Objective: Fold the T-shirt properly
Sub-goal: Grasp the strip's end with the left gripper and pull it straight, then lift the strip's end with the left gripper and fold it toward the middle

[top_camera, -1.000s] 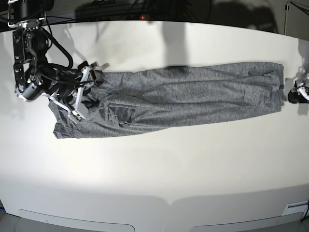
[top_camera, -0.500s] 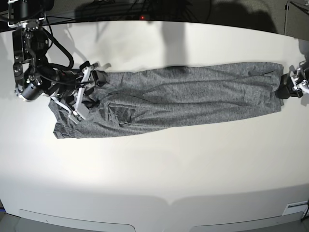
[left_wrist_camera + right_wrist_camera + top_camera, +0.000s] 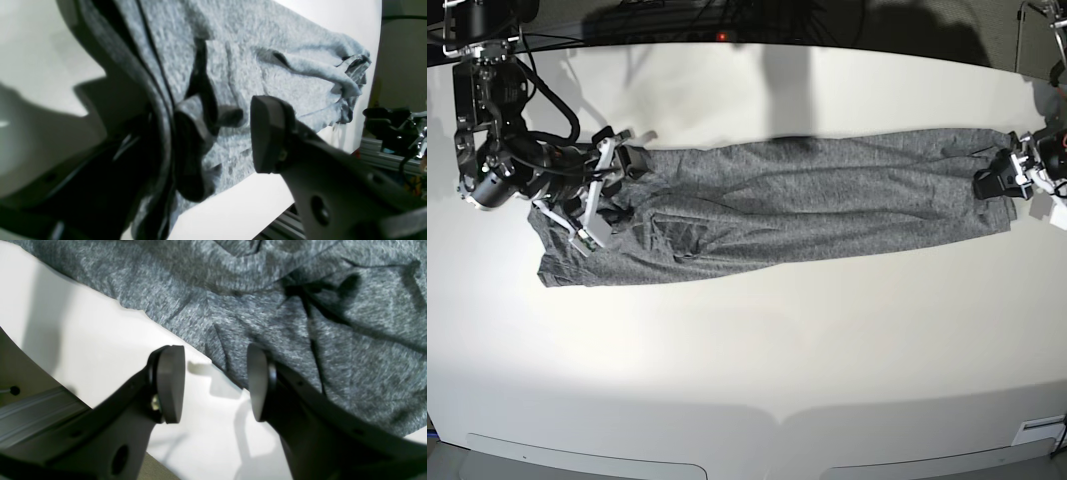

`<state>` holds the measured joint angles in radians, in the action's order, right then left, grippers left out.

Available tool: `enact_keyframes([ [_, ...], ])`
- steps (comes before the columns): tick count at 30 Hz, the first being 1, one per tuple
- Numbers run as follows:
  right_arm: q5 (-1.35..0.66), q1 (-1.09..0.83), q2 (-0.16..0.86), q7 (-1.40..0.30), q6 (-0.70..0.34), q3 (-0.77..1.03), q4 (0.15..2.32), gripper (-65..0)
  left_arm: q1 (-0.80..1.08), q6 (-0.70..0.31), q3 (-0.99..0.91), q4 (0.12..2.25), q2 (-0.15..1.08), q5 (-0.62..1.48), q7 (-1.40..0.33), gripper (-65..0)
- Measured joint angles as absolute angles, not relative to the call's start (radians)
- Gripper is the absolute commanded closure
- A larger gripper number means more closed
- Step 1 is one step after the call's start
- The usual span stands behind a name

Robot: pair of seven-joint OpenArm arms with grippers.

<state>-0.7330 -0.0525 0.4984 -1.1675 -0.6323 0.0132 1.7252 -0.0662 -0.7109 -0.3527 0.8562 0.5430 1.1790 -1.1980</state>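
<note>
T-shirt: heather-grey soft knit with a speckled, slightly fuzzy surface; it lies stretched out in a long band across the middle of the white tabletop, flat along most of its length and rumpled into dark creases at both ends.

Tabletop: smooth, matte white with a curved front edge; the cloth's lower hem runs close to its centre line.

Right claw: released, its two flat, rounded black pads standing apart with nothing between them. It hangs at the shirt's bunched end, one pad over bare tabletop just beside the hem, the other over the knit.

Right claw, base view: pale-tipped fingers spread above the crumpled folds at that end of the shirt.

Left claw: at the shirt's opposite end, jaws wide. A thick fold of the hem lies between the pads and drapes over the near one; the blurred close view does not settle whether the cloth is pinched or merely resting there.

Left claw, base view: dark body over the shirt's end edge.
</note>
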Motion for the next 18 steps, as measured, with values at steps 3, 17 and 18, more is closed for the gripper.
enact_keyframes([
  [3, -0.733, -0.052, 0.498, -1.165, -0.632, 0.013, 1.725, -30.2, -0.064, -0.706, -0.351, 0.853, 0.544, 1.172, -1.19, -13.9],
  [17, -0.733, -0.049, 0.496, -1.126, -0.632, 0.013, 1.725, -30.2, -0.056, -0.677, -0.345, 0.994, 0.537, 1.223, -1.195, 0.0],
  [18, -0.729, -0.047, 0.49, -1.124, -0.632, 0.013, 1.725, -30.2, -0.056, -0.677, -0.345, 1.022, 0.537, 1.233, -1.205, 0.0],
])
